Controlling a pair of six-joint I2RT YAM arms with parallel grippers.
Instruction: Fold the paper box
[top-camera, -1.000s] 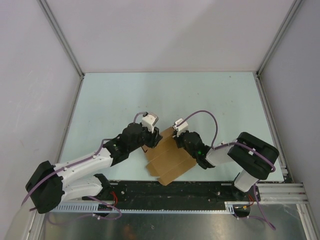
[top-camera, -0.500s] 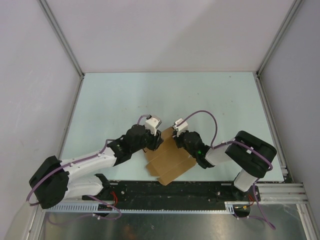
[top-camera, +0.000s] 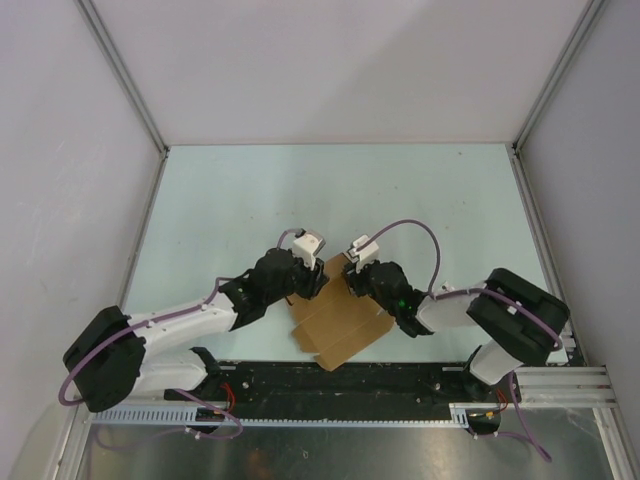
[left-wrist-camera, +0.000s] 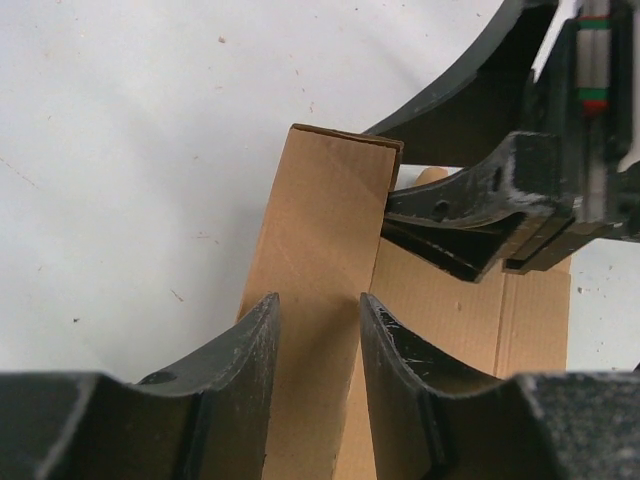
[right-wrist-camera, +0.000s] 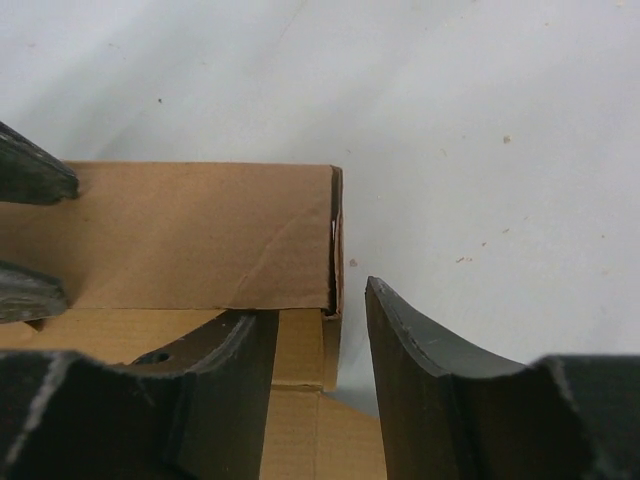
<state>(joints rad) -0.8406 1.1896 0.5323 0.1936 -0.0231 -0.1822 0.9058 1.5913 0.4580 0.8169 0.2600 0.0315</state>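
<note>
Right gripper (right-wrist-camera: 320, 300) has released; left gripper (left-wrist-camera: 317, 300) is seemingly closing on paper box (top-camera: 335, 320) on pale-green table (top-camera: 230, 200).

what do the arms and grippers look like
The left arm and right arm have white links and bulky black joints, each trailed by a purple cable. The left gripper and right gripper have black curved fingers with pale scuffs, plus a white camera block at each wrist.

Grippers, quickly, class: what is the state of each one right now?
Left gripper: still partly open, closing on the paper box, its raised wall between the jaws.
Right gripper: open, holding nothing.
</note>
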